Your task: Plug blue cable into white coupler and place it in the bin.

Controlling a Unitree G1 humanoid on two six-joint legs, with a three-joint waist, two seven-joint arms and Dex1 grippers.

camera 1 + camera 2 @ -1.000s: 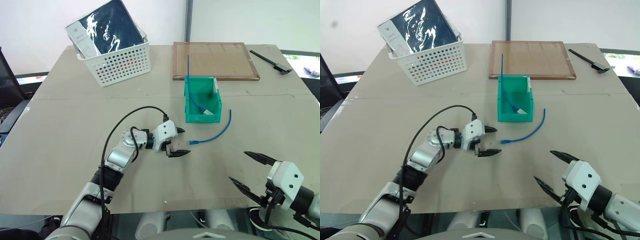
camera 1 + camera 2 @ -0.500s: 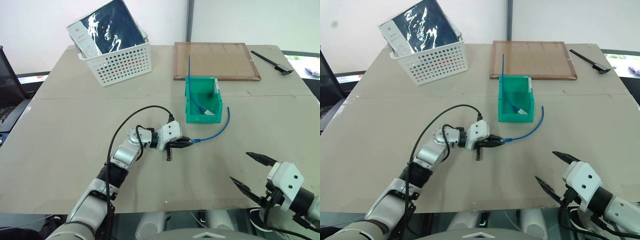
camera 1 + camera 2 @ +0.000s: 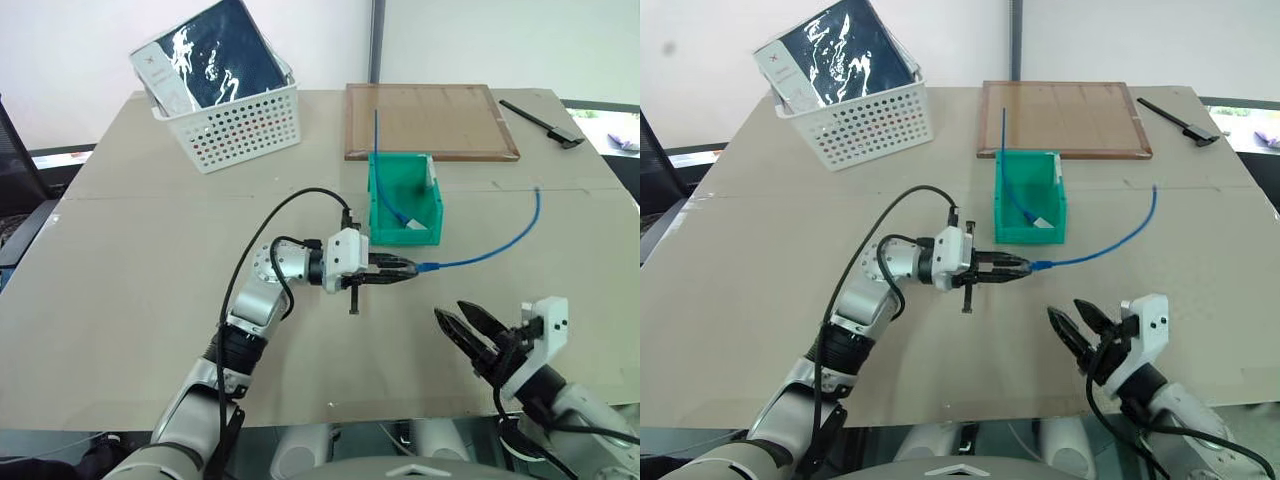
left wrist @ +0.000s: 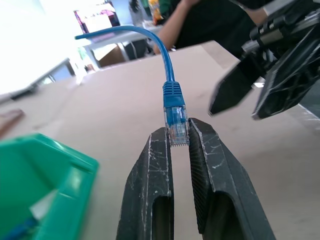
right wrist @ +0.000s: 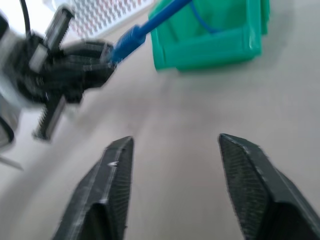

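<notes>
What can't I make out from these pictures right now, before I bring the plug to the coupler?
- White coupler: not identifiable; a pale piece inside the bin beside a second blue cable is too small, eye views.
- Blue cable far end: tiny in eye views, washed out in left wrist view.
- Left gripper: blurred, right wrist view.

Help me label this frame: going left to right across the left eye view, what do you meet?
White basket → left hand holding the blue cable → right hand → black tool at the table's far right corner.
</notes>
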